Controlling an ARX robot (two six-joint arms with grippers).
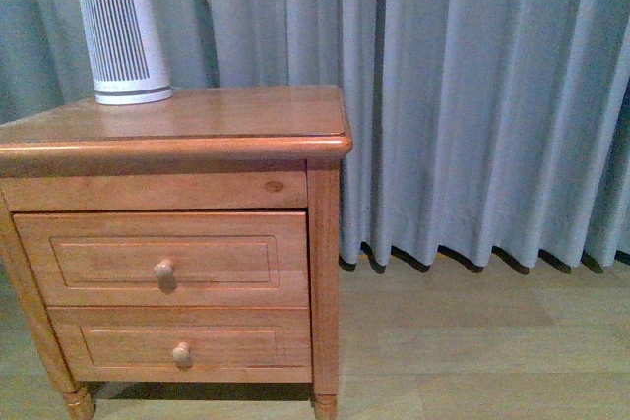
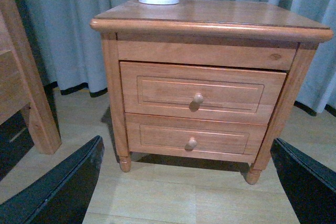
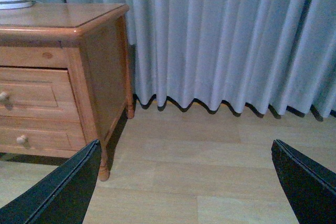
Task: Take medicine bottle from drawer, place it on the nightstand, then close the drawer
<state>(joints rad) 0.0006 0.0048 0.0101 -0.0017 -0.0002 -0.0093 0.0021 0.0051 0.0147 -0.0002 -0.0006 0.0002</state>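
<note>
The honey-brown nightstand (image 1: 226,115) stands at the left of the front view; it also shows in the left wrist view (image 2: 210,14) and the right wrist view (image 3: 52,17). Its taller upper drawer (image 1: 226,263) (image 2: 157,90) has a round wooden knob (image 1: 163,269) and is shut flush with the frame, so its inside is hidden. The medicine bottle is out of view. My left gripper (image 2: 194,192) is open and empty, low above the floor, facing the drawers from some way off. My right gripper (image 3: 186,192) is open and empty, over the floor beside the nightstand's right side.
A tall white ribbed appliance (image 1: 123,41) stands on the nightstand's top at the back left. The shorter lower drawer (image 1: 246,341) is shut. Grey curtains (image 1: 472,95) hang behind. A wooden furniture post (image 2: 21,77) stands beside the nightstand. The floor (image 1: 472,341) is pale wood.
</note>
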